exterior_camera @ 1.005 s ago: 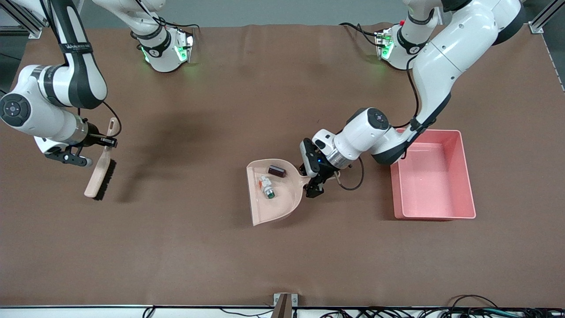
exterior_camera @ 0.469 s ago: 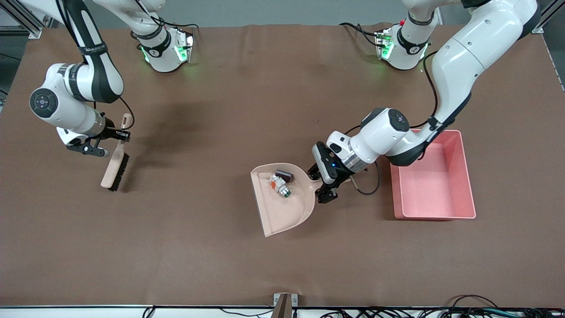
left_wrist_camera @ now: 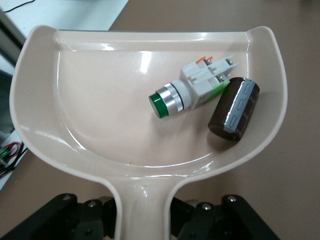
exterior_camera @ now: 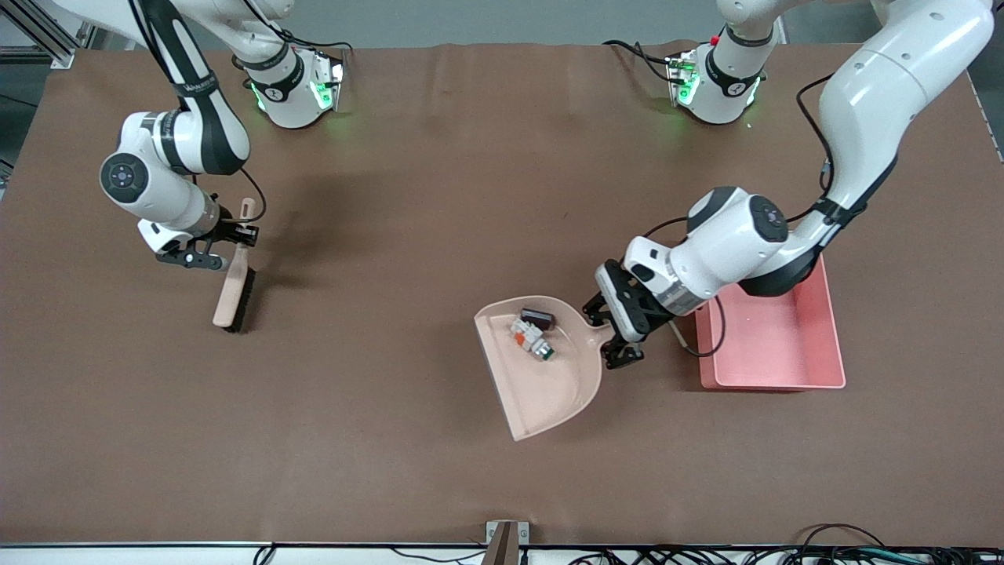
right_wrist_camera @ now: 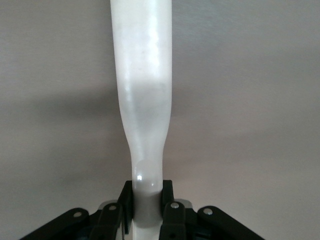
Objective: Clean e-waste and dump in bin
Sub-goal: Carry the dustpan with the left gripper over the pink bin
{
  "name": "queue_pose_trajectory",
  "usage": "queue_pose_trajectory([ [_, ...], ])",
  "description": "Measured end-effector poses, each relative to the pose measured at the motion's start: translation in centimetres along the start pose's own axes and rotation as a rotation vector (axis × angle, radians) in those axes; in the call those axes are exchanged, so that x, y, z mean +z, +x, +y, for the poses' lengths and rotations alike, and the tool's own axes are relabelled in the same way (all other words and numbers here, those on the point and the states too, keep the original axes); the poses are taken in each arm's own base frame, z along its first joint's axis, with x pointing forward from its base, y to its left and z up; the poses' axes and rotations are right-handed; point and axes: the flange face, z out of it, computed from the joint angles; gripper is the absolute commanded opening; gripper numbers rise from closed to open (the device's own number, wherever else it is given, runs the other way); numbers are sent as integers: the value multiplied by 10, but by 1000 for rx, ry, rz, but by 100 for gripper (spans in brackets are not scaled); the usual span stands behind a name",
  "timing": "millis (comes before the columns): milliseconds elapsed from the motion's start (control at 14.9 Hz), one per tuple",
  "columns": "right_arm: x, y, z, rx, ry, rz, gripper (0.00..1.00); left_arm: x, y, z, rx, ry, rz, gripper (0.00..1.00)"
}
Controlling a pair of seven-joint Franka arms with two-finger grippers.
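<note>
Beige plastic, the dustpan [exterior_camera: 549, 377] hangs from the left gripper [exterior_camera: 614, 335], whose fingers are clamped tight on its handle, just beside the pink bin [exterior_camera: 773, 329]. In the pan lie the white block [left_wrist_camera: 197, 87] with its green-tipped grey end and the dark cylinder [left_wrist_camera: 234, 108], touching each other. Over at the right arm's end of the table, the right gripper [exterior_camera: 235, 239] is squeezed onto the brush [exterior_camera: 234, 292] by its handle. I can't read any writing on the parts.
</note>
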Motion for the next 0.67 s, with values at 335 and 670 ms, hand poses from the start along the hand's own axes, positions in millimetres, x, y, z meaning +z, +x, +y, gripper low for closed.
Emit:
queue_pose_trajectory([
  [335, 6, 4, -3, -5, 10, 53, 1, -36, -20, -30, -40, 9, -18, 1],
  [670, 23, 7, -4, -5, 16, 56, 28, -82, -47, -60, -42, 23, -62, 1],
])
